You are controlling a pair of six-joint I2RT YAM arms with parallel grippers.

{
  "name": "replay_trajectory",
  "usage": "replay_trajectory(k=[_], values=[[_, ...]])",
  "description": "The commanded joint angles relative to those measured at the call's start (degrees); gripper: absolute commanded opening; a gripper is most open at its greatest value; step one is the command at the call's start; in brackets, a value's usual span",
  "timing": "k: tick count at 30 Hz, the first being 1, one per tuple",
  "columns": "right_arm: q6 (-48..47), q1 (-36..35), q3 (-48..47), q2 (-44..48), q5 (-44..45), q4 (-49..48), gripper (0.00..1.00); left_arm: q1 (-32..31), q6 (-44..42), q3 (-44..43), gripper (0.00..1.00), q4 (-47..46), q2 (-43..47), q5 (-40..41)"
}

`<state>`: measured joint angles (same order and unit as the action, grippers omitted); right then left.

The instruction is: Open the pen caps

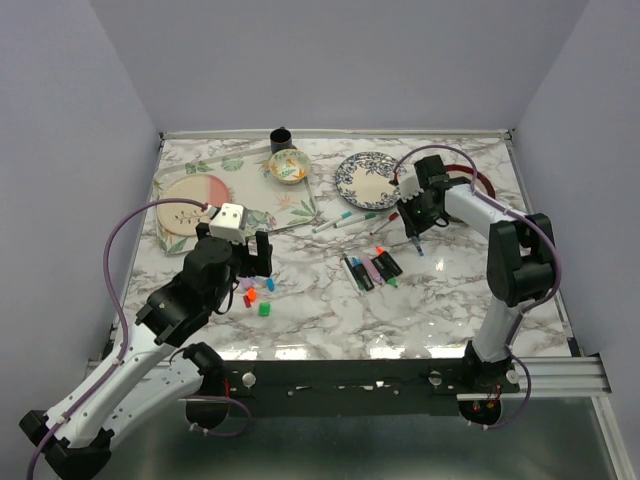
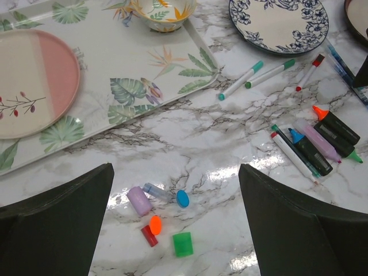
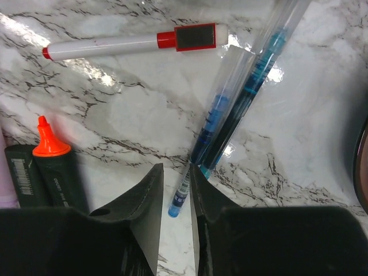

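pen caps, tiny, multicoloured, lie loose by spread left gripper; right gripper brackets blue pen, hold unclear.

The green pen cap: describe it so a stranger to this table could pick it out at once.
Find the leaf-printed tray on the left of the marble table. In front of the tray's near edge lies a cluster of loose caps. The green cap is the only green one, squarish, nearest the table's near edge.
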<state>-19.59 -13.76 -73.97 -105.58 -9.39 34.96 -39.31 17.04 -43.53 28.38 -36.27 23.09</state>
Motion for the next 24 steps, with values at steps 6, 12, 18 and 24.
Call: replay_trajectory(k=[6, 12, 18, 24], values=[[-0.88, 0.84, -2.58, -3.40, 3.14, 2.92, 0.34, 0.81, -0.95, 0.46, 0.99, -1.14, 0.32, -1.03], [-1.15, 1.01, -3.19, -5.25, 3.68, 3.71, 0.33, 0.99, -0.87, 0.55, 0.99, -1.14, 0.33, -1.03], [-0.97, 1.28, -3.72, -6.39, 3.76, 4.68, 0.33, 0.99, -0.87, 0.55, 0.99, -1.22, 0.24, -1.21], [-0.45, 1.54, -4.07, -6.83, 4.73, 5.82, 0.32, 1.17, -0.87, 0.55, 0.99, -1.22, 0.32, -1.29]])
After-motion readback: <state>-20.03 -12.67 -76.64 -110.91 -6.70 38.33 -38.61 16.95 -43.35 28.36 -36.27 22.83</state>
